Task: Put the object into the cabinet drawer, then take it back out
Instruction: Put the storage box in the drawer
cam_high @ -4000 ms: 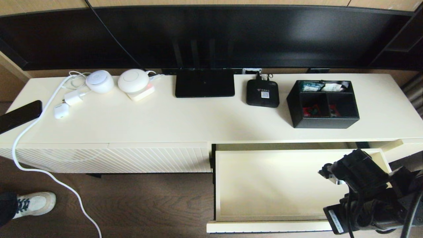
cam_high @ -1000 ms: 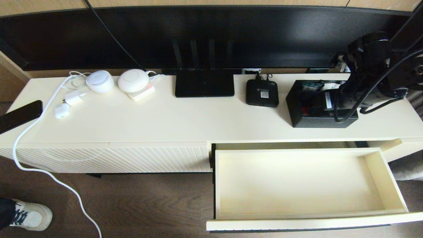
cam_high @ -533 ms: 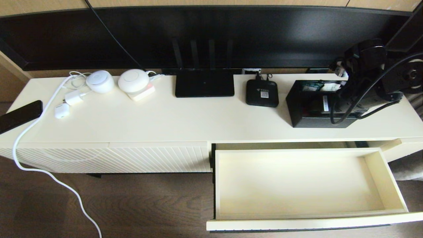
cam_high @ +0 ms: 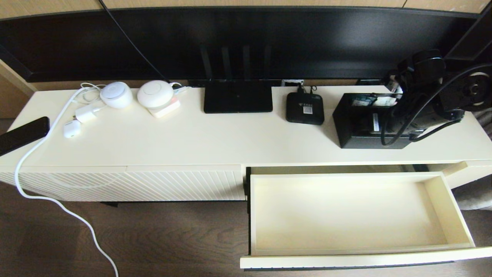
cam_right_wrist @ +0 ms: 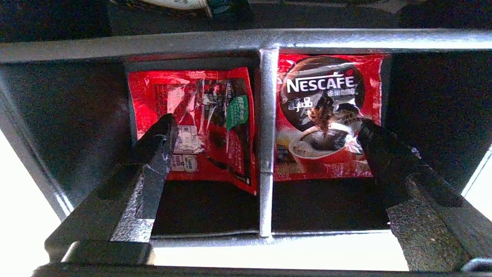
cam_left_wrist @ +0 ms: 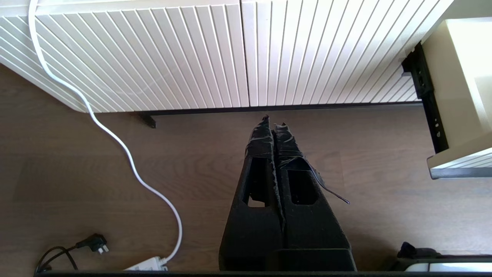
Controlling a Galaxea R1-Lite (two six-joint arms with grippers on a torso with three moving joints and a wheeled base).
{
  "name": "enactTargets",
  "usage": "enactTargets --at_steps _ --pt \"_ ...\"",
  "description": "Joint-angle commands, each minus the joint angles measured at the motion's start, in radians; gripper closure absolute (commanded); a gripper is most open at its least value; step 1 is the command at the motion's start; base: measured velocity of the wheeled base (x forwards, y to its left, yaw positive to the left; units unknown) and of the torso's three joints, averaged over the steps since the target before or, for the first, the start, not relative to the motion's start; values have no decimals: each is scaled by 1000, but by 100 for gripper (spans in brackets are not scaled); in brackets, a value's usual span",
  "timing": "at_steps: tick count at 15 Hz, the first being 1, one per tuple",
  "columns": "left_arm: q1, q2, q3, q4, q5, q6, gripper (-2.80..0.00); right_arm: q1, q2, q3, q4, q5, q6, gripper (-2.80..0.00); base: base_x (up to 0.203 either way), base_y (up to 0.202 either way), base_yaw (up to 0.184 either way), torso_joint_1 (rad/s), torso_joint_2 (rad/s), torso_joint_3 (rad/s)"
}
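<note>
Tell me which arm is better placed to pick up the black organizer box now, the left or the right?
The right. Its pincer is open, fingers straddling the divider of the black three-compartment organizer box on the cabinet top. The left pincer is shut, low over the wooden floor before the ribbed cream panel, far from the box.

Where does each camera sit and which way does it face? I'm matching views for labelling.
Head view: up high, looking down on the cabinet top, open cabinet drawer and right arm over the organizer box.
Left wrist view: low, facing floor and ribbed front; shut left gripper shows.
Right wrist view: above the box, open right gripper straddling its divider.
Shared: box, head and right wrist views.
</note>
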State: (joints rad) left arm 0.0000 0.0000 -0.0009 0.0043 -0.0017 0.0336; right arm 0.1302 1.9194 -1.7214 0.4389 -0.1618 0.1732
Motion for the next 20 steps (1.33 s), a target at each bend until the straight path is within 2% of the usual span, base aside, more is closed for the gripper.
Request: enactTargets --at_steps 1,5,6,16,20 --pt "0 0 0 0 0 0 0 0 7 15 -23 0 0 -280 0 0 0 0 0 0" --pt "0 0 1 0 0 0 0 0 13 49 -80 -1 -1 -280 0 0 0 0 0 0" --pt "0 0 0 0 0 0 0 0 13 48 -80 1 -1 0 0 0 0 0 0 0" --pt "0 0 1 0 0 0 0 -1 5 49 -81 1 -3 0 0 0 0 0 0 0" --pt "0 0 1 -1 0 0 0 2 -71 87 -80 -1 -12 0 0 0 0 0 0 0"
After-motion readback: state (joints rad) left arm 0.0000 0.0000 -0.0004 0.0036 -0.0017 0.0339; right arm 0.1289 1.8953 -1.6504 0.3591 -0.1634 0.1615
